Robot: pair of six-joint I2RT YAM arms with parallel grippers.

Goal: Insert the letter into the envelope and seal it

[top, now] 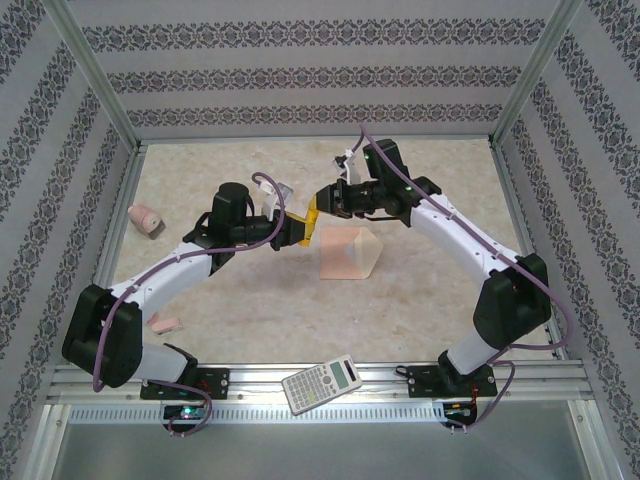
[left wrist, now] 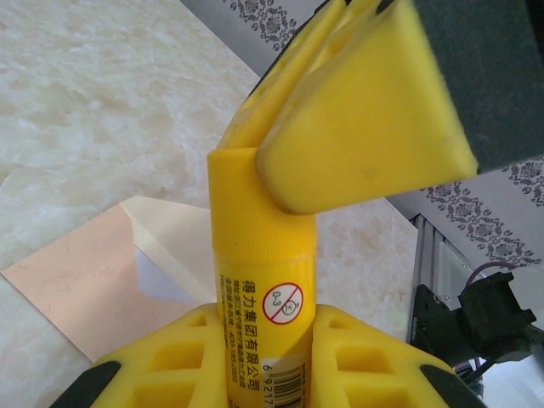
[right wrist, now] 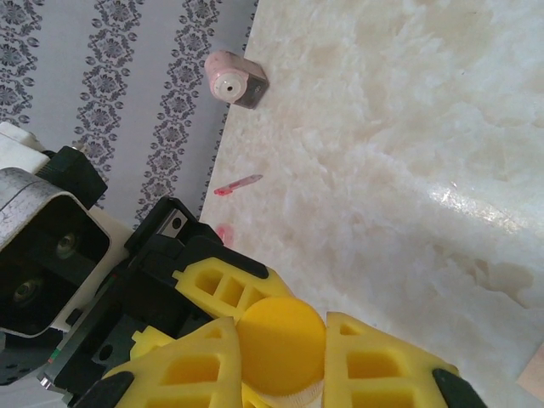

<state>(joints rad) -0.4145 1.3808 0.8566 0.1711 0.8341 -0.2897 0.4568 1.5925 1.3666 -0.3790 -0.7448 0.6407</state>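
Observation:
A yellow glue stick [top: 308, 222] hangs in the air between both grippers. My left gripper [left wrist: 265, 340] is shut on its labelled body [left wrist: 263, 255], and my right gripper [right wrist: 280, 348] is shut on its round cap end [right wrist: 280, 340]. From above, the left gripper [top: 291, 233] and right gripper [top: 328, 200] meet over the table's middle. The peach envelope [top: 343, 254] lies flat just beneath and to the right, flap open. In the left wrist view the envelope [left wrist: 76, 280] shows its pale flap [left wrist: 174, 234], with a white sliver of the letter [left wrist: 157, 286] in its mouth.
A pink sharpener [top: 147, 219] stands near the left wall; it is also in the right wrist view [right wrist: 234, 81]. A small pink eraser [top: 165, 324] lies near the left arm. A calculator [top: 321, 383] rests on the front rail. Frame posts and patterned walls ring the table.

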